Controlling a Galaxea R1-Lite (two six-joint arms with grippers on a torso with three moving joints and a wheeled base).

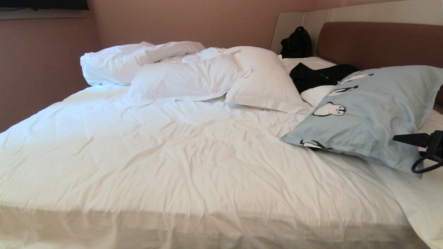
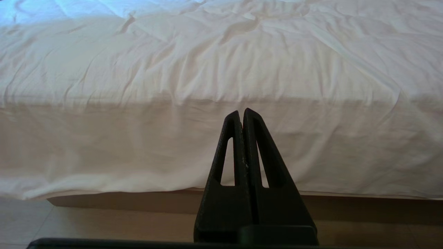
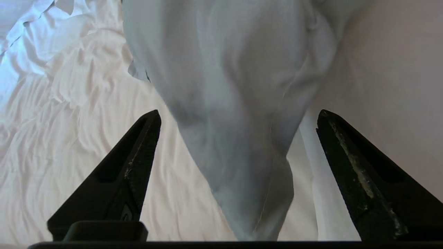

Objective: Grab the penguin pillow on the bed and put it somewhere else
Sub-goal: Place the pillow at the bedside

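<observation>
Right now the right end effector stands wide open, its fingers either side of a corner of the penguin pillow with nothing gripped; whether this is a reach or a release cannot be told. The pillow lies at the bed's right side, near the headboard. A pick would call for closing on that corner. White pillows and dark clothing lie just beside it. The left end effector hangs shut before the bed's near edge.
</observation>
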